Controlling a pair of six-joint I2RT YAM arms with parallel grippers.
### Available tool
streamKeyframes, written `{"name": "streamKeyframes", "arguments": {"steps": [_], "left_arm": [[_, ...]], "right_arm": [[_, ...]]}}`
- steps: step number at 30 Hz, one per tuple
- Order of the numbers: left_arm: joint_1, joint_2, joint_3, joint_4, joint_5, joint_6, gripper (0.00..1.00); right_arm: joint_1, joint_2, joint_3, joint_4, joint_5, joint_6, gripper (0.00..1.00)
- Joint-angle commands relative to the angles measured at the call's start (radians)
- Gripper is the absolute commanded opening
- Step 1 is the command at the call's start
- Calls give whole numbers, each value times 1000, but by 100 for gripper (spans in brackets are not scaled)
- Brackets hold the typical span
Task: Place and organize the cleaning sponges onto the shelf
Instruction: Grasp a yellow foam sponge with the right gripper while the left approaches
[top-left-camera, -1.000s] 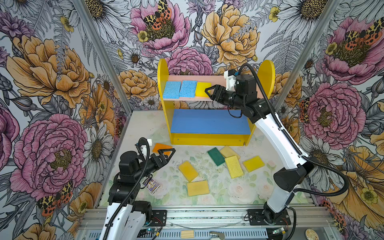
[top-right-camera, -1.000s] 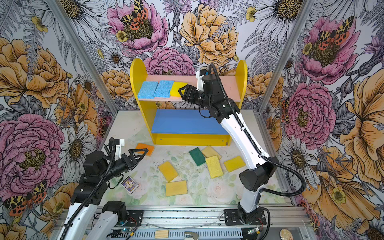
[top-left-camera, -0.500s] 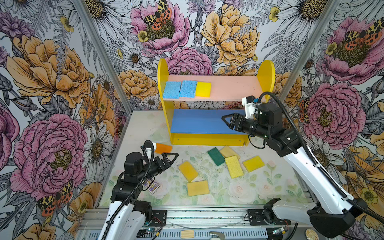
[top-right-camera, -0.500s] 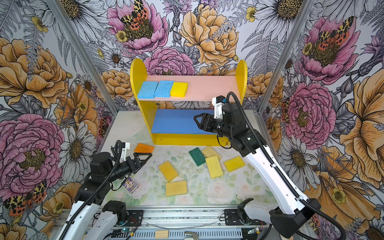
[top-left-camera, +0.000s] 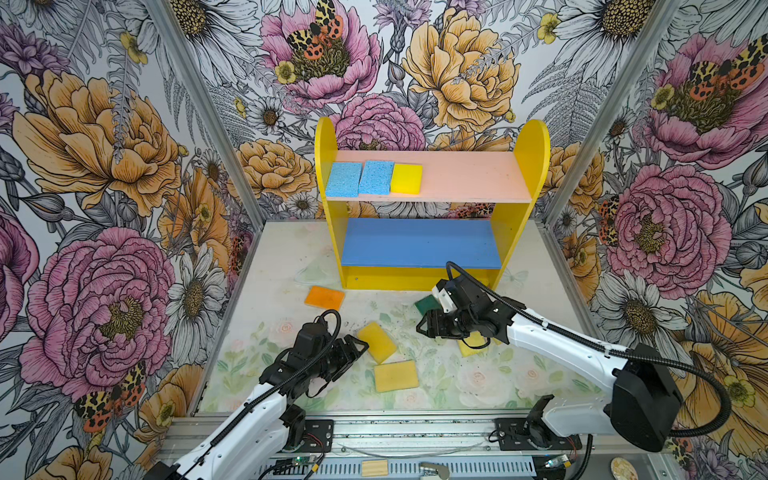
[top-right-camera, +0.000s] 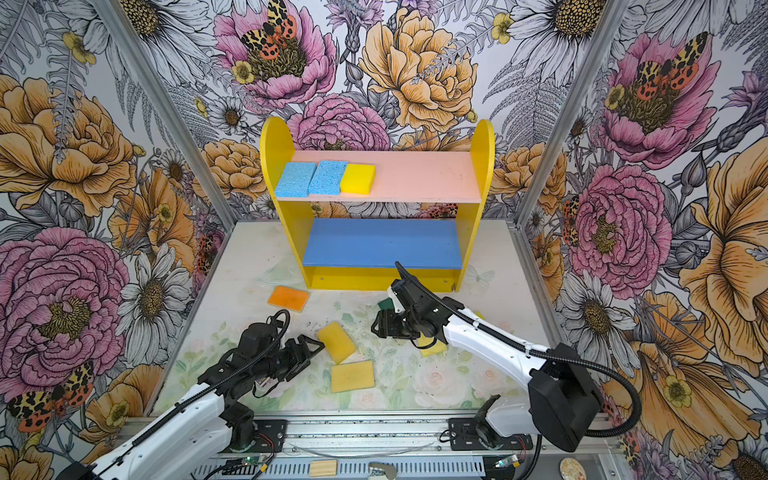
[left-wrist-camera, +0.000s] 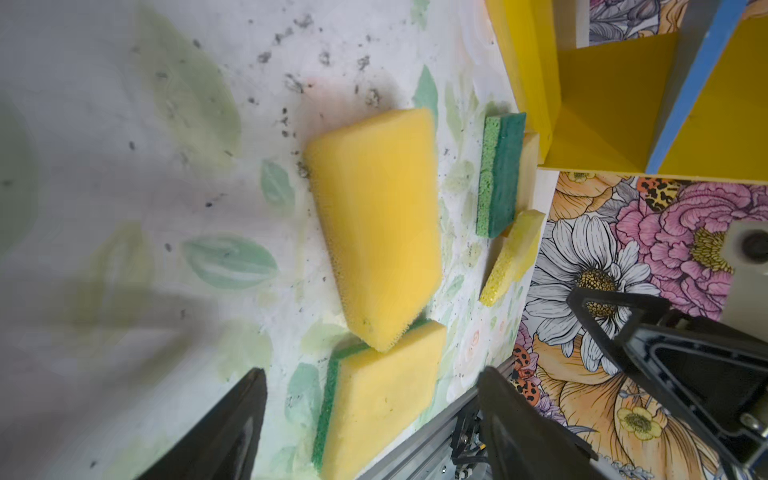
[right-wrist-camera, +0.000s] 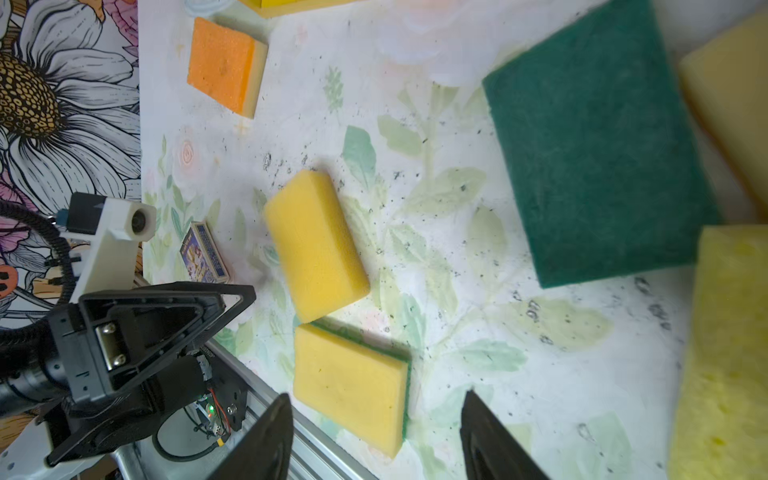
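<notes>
Flowered wallpaper (top-left-camera: 104, 145) closes three sides around a pale, leaf-printed table (top-left-camera: 282, 257). At the back of the table stands the shelf (top-left-camera: 469, 176), with yellow sides and a pink board above a blue one.

The left gripper (top-left-camera: 354, 353) hangs low over the near left of the table. Its jaws are spread apart with nothing between them, just beside a tilted yellow sponge (top-left-camera: 377, 342). The right gripper (top-left-camera: 420, 328) sits near the middle, pointing left. Its jaws are also parted and hold nothing, and its body hides part of a dark green sponge (top-left-camera: 426, 305).

Three sponges lie in a row at the left end of the pink board: a light blue sponge (top-left-camera: 343, 179), a second light blue sponge (top-left-camera: 376, 178) and a bright yellow sponge (top-left-camera: 407, 178).

On the table, an orange sponge (top-left-camera: 325, 298) lies near the shelf's left foot. A green-backed yellow sponge (top-left-camera: 395, 375) touches a corner of the tilted one. A pale porous sponge (top-left-camera: 471, 351) shows under the right arm.

A small purple packet (right-wrist-camera: 204, 252) lies by the left arm. A wooden block (top-left-camera: 374, 467) rests on the front rail.
</notes>
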Motion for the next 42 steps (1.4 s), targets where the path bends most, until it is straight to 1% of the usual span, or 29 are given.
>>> {"name": "streamKeyframes", "arguments": {"steps": [1,4,7,10,11,13,14,17,20,23,25,28,31,33,35,37,38,42], "left_arm": [[-6,49,-5,188,-34,-51,73],[-3,134,-4,249,-29,-50,68],[1,229,0,320,-12,-49,66],[3,306,22,345,-14,-29,63],[4,333,33,343,-15,-18,57],[8,380,52,340,-14,2,53],[10,402,61,339,-13,9,48],[13,455,84,341,-13,27,39],[14,500,104,349,-9,41,24],[17,537,121,352,7,55,12],[22,548,129,355,19,65,8],[41,549,143,358,68,87,5],[63,528,193,329,152,139,5],[64,520,263,246,209,220,5],[48,520,354,104,244,339,5],[34,519,415,-23,233,420,5],[32,517,429,-54,236,440,5],[35,494,433,-62,244,435,5]], "right_arm": [[11,44,27,113,-54,-7,65],[11,68,30,125,-56,-10,65],[11,69,26,135,-53,-13,65],[11,60,17,137,-45,-13,65],[11,55,16,138,-41,-12,66],[11,48,10,137,-35,-9,66],[11,43,7,138,-32,-8,66],[11,34,-1,138,-24,-3,66],[11,31,-4,144,-17,4,66],[11,31,-5,149,-17,11,66],[11,31,-4,150,-19,11,67],[11,32,0,149,-32,-7,69],[8,38,18,144,-98,-58,70],[6,39,29,140,-140,-83,70],[5,34,42,129,-165,-101,70],[5,28,52,106,-160,-110,70],[5,25,55,101,-156,-112,70],[8,26,53,100,-154,-96,69]]}}
